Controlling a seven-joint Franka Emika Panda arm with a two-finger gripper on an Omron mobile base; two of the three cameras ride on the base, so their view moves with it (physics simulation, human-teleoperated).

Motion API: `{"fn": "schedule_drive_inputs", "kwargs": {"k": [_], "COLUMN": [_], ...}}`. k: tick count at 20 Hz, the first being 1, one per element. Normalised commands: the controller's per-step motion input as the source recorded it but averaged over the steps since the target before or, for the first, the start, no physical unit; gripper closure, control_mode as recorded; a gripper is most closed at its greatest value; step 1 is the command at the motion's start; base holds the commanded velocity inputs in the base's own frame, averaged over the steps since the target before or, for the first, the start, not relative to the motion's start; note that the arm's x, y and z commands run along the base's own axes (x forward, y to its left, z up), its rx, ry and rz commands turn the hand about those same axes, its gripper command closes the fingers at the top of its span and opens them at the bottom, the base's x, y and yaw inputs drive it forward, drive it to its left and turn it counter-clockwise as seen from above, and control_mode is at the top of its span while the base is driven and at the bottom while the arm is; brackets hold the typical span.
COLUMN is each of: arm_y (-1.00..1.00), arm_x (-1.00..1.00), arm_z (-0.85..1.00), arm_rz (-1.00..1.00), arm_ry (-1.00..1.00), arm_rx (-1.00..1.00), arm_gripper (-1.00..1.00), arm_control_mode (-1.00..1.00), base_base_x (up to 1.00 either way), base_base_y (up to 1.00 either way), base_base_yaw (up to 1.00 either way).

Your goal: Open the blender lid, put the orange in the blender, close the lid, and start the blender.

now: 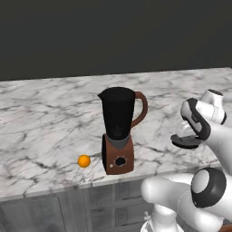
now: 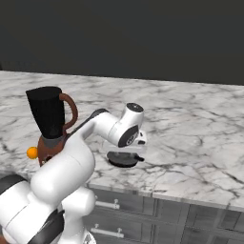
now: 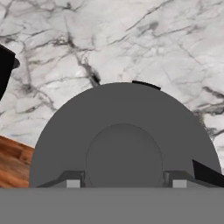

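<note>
Blender lid (image 3: pixel 122 131), a flat dark-grey disc, hangs level under the gripper (image 3: pixel 123 183), whose two fingers are closed in on its raised centre knob, holding it just above the marble counter (image 1: pixel 45 108) near the front edge. To the lid's left, well apart from it, stands the blender (image 1: pixel 118 131) on its reddish-brown base, its dark jar uncovered. The orange (image 1: pixel 84 161) rests on the counter just left of that base. Beyond lies more marble and a dark wall (image 2: pixel 143 33).

left base view: behind-left of gripper (image 1: pixel 186 141), looking down | right base view: behind-right | shared: bench (image 1: pixel 41 118), blender (image 1: pixel 118 131) | hand view: close, straight down onto blender lid (image 3: pixel 122 140)
</note>
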Motion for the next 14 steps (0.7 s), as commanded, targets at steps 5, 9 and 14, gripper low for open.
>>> {"fn": "schedule_drive_inputs", "kwargs": {"k": [5,9,14], "arm_y": [0.0,0.0,0.0], "arm_x": [0.11,0.22,0.25], "arm_z": [-0.33,-0.35,-0.34], "arm_rz": [0.0,0.0,-0.01], "arm_ry": [0.0,-0.02,-0.03], "arm_rx": [0.0,0.0,0.0], "arm_gripper": [1.0,1.0,1.0], "arm_control_mode": [-1.0,-1.0,-1.0], "base_base_x": [0.0,0.0,0.0], "base_base_y": [0.0,0.0,0.0], "base_base_yaw": [0.0,0.0,0.0]}}
